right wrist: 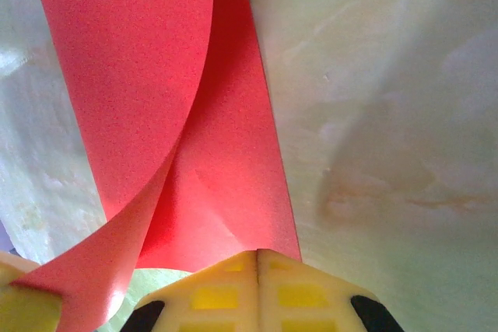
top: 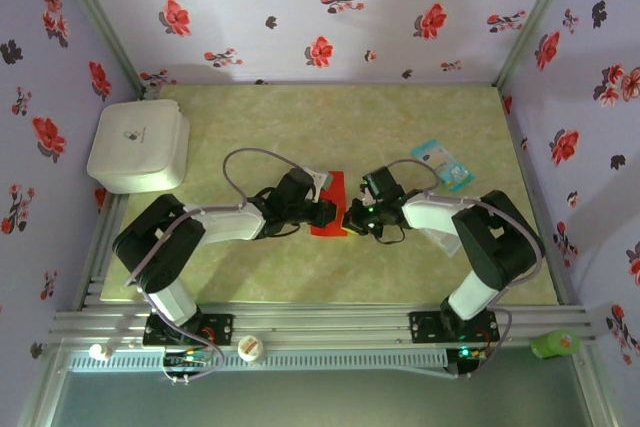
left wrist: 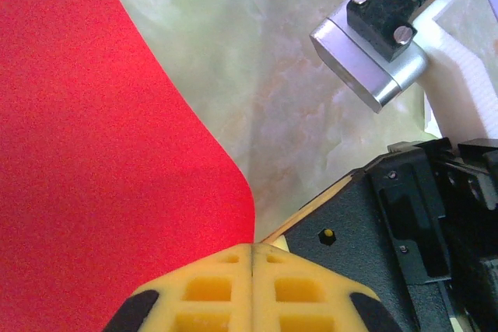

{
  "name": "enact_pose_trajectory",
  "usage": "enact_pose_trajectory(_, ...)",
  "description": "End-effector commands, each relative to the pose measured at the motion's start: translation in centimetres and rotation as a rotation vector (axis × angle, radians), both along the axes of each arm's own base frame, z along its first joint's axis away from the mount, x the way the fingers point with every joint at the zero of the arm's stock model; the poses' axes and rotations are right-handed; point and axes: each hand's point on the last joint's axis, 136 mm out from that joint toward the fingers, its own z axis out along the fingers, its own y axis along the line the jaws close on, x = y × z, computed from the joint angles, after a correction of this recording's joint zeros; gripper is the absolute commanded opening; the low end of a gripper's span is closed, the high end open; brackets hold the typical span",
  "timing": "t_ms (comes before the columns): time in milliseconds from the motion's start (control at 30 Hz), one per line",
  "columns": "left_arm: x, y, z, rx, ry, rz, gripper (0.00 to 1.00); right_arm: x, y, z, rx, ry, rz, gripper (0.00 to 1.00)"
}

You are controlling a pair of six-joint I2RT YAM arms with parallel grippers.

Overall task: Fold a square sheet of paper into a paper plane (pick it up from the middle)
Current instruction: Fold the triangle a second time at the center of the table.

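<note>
Grippers are meeting at the middle of the pale green marbled tabletop (top: 300, 117), and between them is lying the sheet of thin bright red paper (top: 335, 190). From above, the left gripper (top: 327, 213) is reaching in from the left and the right gripper (top: 352, 217) from the right, the two almost nose to nose over the sheet's lower half.

Through the left wrist camera, the left gripper (left wrist: 253, 258) is showing its yellow fingers pressed tightly together. The red paper (left wrist: 101, 153) is sweeping down in a curve and running right into the seam at their tips, so it is pinching the sheet's edge. Just beyond, the black body of the other gripper (left wrist: 405, 231) is crowding in, with a silver-grey block (left wrist: 373, 60) above it.

Through the right wrist camera, the right gripper (right wrist: 257, 258) is also showing its fingers pressed together. Their tips are sitting at the near end of the paper (right wrist: 140, 75). One layer is lying flat on the table while a flap is curling up and over it toward the lower left. Whether paper is caught between these fingers I cannot tell.

Off to the sides, a white rounded plastic box (top: 140, 145) is sitting at the far left, and a small light-blue-and-white packet (top: 442, 164) is lying near the right arm.
</note>
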Motion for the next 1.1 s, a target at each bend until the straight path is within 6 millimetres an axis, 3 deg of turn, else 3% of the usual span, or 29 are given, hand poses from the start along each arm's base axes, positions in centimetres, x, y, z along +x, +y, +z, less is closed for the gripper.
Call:
enact_pose_trajectory(0,0.0,0.1,-0.6,0.004,0.017,0.001,0.0,-0.3,-0.1,-0.4,-0.013,0.015,0.001,0.0)
enact_pose_trajectory(167,0.0,0.1,-0.5,0.01,0.016,-0.004,0.0,-0.4,-0.7,-0.1,-0.036,-0.001,-0.005,0.0)
enact_pose_trajectory(500,0.0,0.0,-0.4,0.009,0.016,-0.004,0.0,0.1,1.6,1.7,0.104,-0.041,0.004,0.0)
enact_pose_trajectory(700,0.0,0.0,-0.3,0.008,0.013,-0.004,0.0,0.0,2.2,0.6,0.124,-0.016,0.0,0.0)
enact_pose_trajectory(933,0.2,0.1,-0.3,0.007,0.013,-0.001,0.0,-1.4,-0.8,-3.1,-0.084,0.048,0.014,0.0)
enact_pose_trajectory(1067,0.6,0.5,-0.4,0.008,0.015,0.013,0.0,-1.8,-2.3,-3.4,-0.172,0.051,0.039,0.0)
